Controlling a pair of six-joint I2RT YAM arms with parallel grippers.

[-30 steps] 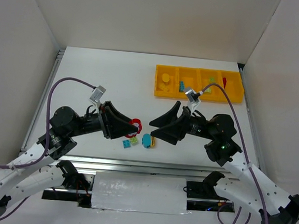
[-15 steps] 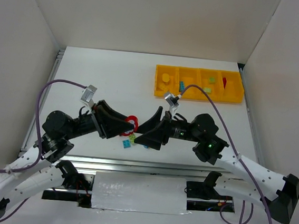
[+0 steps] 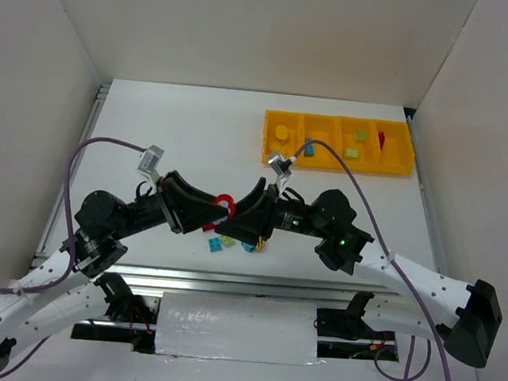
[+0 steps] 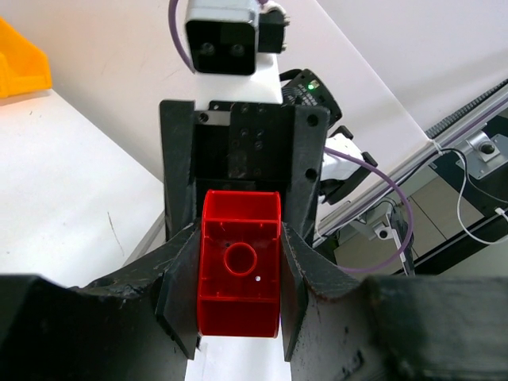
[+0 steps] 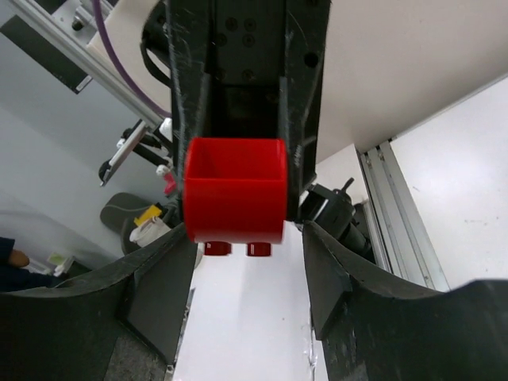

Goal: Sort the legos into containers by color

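My left gripper (image 3: pixel 220 211) is shut on a red lego brick (image 3: pixel 225 205) and holds it above the table. In the left wrist view the brick (image 4: pixel 240 274) sits tight between both fingers, hollow underside facing the camera. My right gripper (image 3: pixel 236 221) is open and faces the left one tip to tip. In the right wrist view the brick (image 5: pixel 235 190) hangs at the mouth of my open right gripper (image 5: pixel 246 278), studs down, apart from both fingers. The yellow container tray (image 3: pixel 270 159) lies at the back right, holding yellow (image 3: pixel 281 134), blue (image 3: pixel 309 146), green (image 3: pixel 360 136) and red (image 3: pixel 381 140) bricks in separate compartments.
Loose bricks lie on the table under the grippers: a blue one (image 3: pixel 217 245), a green one (image 3: pixel 228 239) and a light-blue rounded one (image 3: pixel 249 243). White walls stand on the left, back and right. The table's metal front edge (image 3: pixel 245 282) runs just below the bricks.
My right gripper has swung left, away from the tray, and now meets the left gripper at the red brick. The left gripper drew back slightly, still holding the brick.
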